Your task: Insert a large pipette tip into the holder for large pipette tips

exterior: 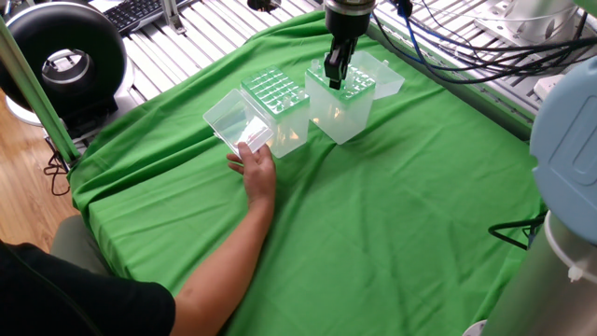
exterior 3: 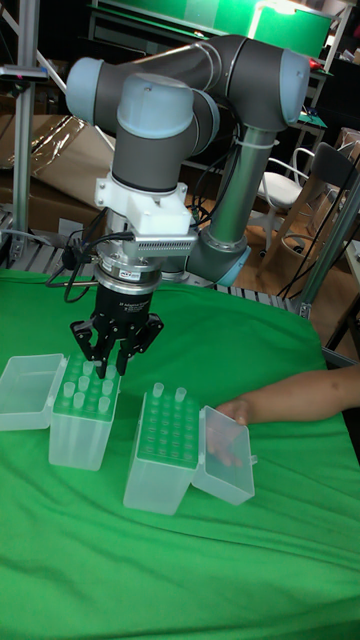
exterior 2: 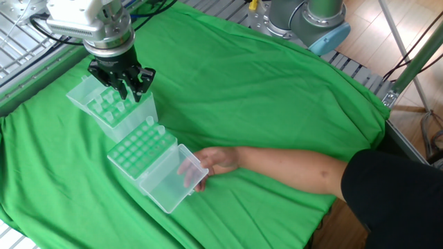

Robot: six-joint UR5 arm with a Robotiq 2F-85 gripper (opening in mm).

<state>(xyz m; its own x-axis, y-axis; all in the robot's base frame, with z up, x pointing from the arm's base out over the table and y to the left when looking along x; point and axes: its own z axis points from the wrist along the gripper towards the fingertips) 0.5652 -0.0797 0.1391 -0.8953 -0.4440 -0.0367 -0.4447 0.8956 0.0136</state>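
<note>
Hand (exterior 3: 109, 366) over holder (exterior 3: 82, 422); grip unclear

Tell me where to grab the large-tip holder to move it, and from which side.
Probably from above, pinching the near and far walls of the holder, as the tall view faces it, just below the grid. Its open lid hangs off one other side; the second box crowds the last.

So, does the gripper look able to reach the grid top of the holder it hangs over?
Probably yes: the gripper is directly above the grid of the holder, its lid is folded back, and the person's hand rests at the other box, clear of it.
</note>
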